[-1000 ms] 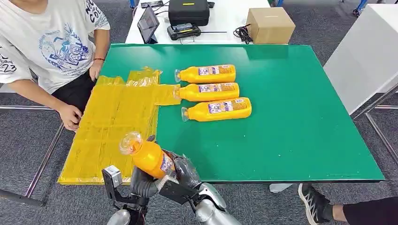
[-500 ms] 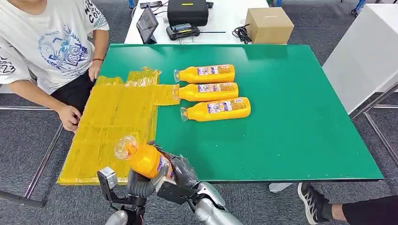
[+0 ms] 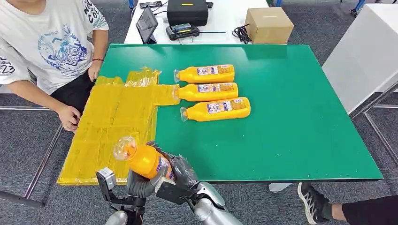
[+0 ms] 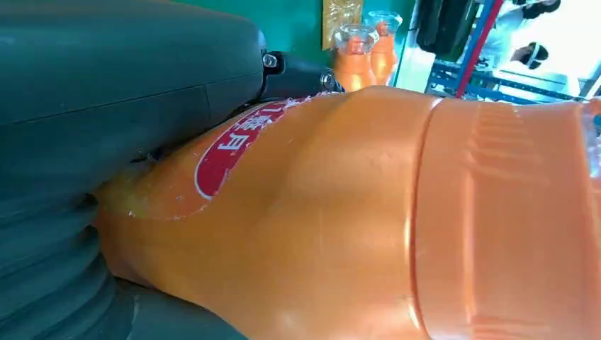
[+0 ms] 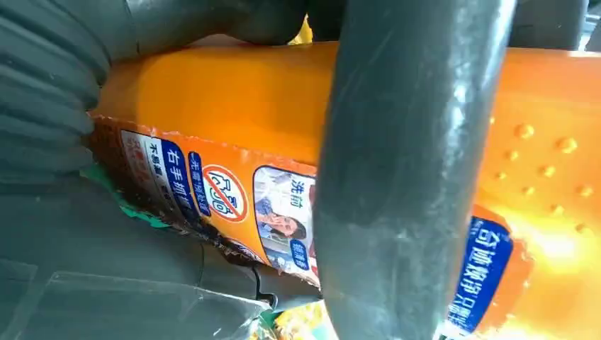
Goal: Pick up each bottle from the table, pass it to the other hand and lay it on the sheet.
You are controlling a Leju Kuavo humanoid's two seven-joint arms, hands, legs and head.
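1. An orange bottle (image 3: pixel 143 158) is held at the near edge of the green bench (image 3: pixel 291 136), tilted, with its clear cap end toward the yellow sheet (image 3: pixel 112 126) and raised over the sheet's near right corner
2. Both hands are on this bottle: the left hand (image 3: pixel 138 183) wraps its lower body from the sheet side, and the right hand (image 3: pixel 180 172) clasps the labelled base from the other side
3. In the left wrist view the grey thumb lies over the bottle (image 4: pixel 340 212) beside its red label; in the right wrist view a dark finger (image 5: pixel 404 177) crosses the bottle (image 5: pixel 212 106) over its printed label
4. Three more bottles (image 3: pixel 209 92) lie on their sides in a row mid-bench, caps toward the sheet; the middle one's cap touches the sheet's right edge
5. The sheet overhangs the bench's left side; its near half is bare
6. Right of the row, the green surface runs open to its far, right and near edges
7. A person's hand (image 3: pixel 69 117) rests at the sheet's left edge, another by its far corner
8. A shoe (image 3: pixel 312 201) stands on the floor just past the bench's near right edge
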